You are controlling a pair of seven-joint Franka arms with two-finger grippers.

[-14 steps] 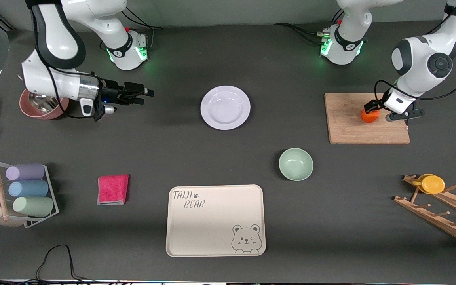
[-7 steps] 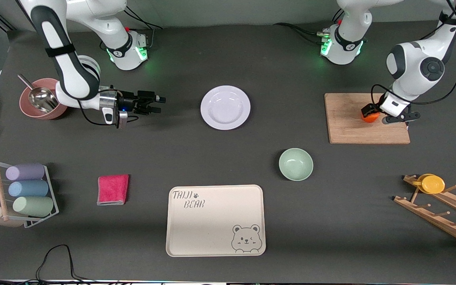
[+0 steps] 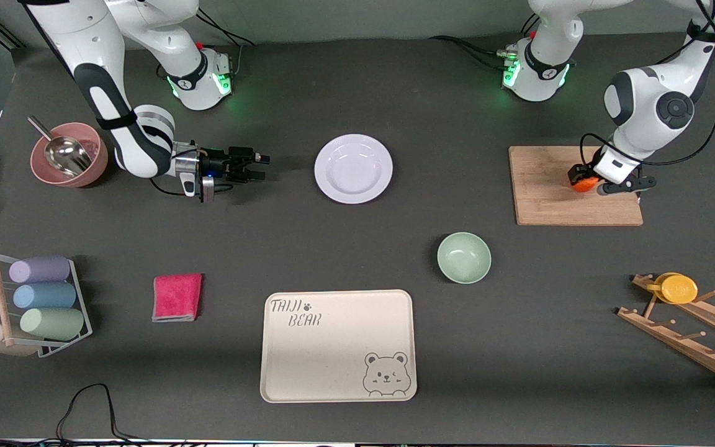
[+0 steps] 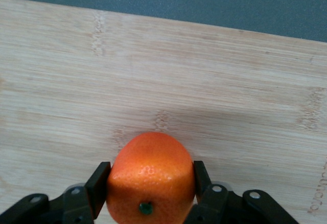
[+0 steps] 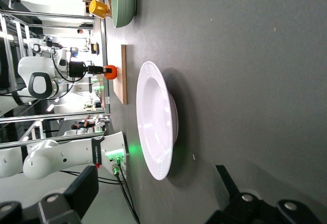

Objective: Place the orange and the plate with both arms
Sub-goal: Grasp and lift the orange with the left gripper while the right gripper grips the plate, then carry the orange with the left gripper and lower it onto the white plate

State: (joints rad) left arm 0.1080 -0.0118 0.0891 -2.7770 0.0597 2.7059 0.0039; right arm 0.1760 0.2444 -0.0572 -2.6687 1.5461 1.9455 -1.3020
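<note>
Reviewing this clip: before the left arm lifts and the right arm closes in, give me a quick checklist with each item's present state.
1. Left gripper astride the orange, a finger on each side: ok.
2. Fingers touching the orange's skin firmly enough to lift: cannot tell.
3. Orange sits on the cutting board, not yet lifted: ok.
4. Right gripper low beside the plate, toward the right arm's end of the table, fingers apart, not yet touching the rim: ok.
5. Plate holds nothing and lies flat on the table: ok.
6. Bear tray holds nothing, if that is the drop spot: ok.
</note>
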